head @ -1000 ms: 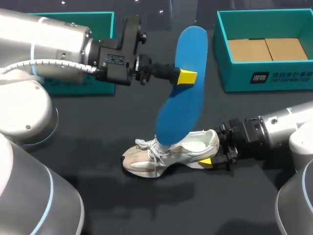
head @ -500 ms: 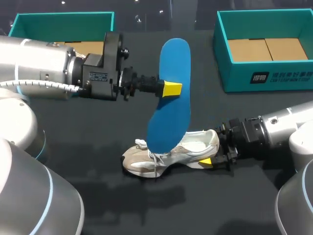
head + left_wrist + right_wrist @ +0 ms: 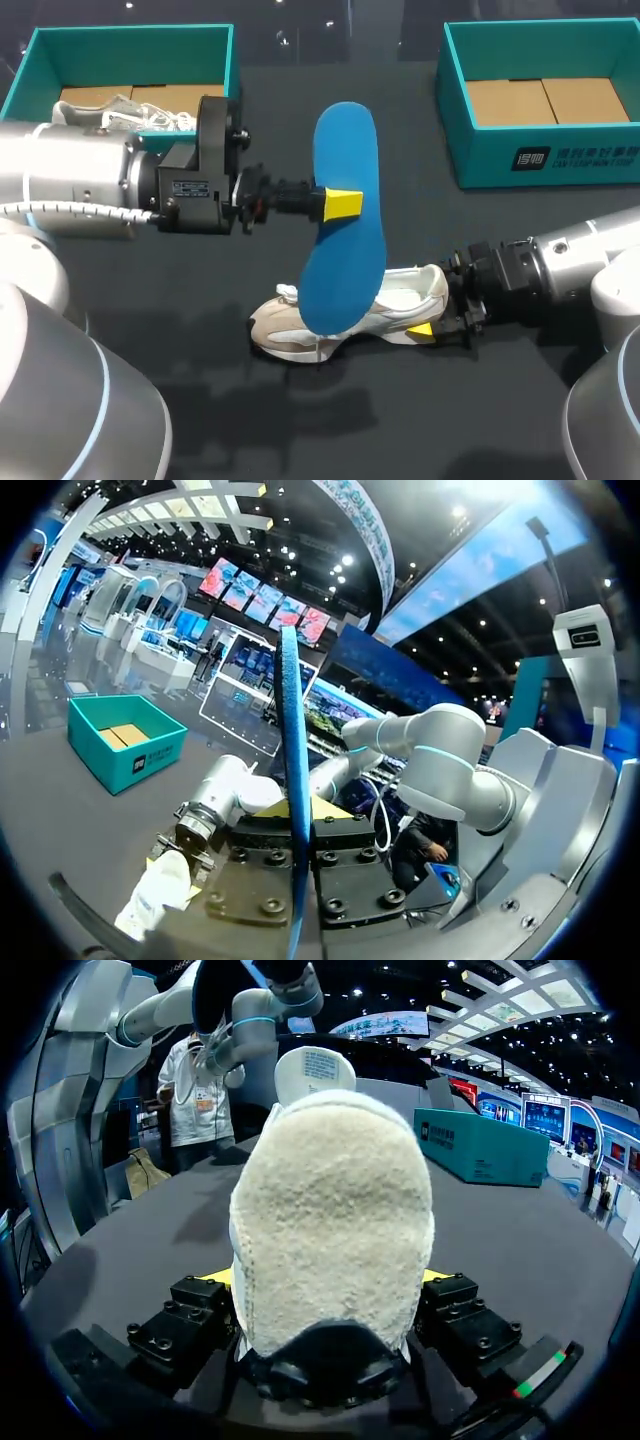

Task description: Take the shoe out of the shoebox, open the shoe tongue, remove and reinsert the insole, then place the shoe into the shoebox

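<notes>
Nearest on the dark table lies the pale shoe on its sole, toe towards my left side and heel towards my right. The right gripper comes in low from the right, its two fingers clamped on the heel from both sides. In the right wrist view the fleecy back of the shoe fills the space between the fingers of the right gripper, with a yellow tip pressed to each flank. Just beyond and above the shoe, the left gripper reaches in level from the left, its jaws closed on the blue insole at about mid-length. The insole stands nearly upright. Its lower end hangs over the middle of the shoe, and whether it touches cannot be told. In the left wrist view the insole shows edge-on, a thin blue strip pinched between the fingers of the left gripper. Farthest off, two teal shoeboxes stand well apart: the left shoebox holds a second shoe, and the right shoebox shows its cardboard floor.
</notes>
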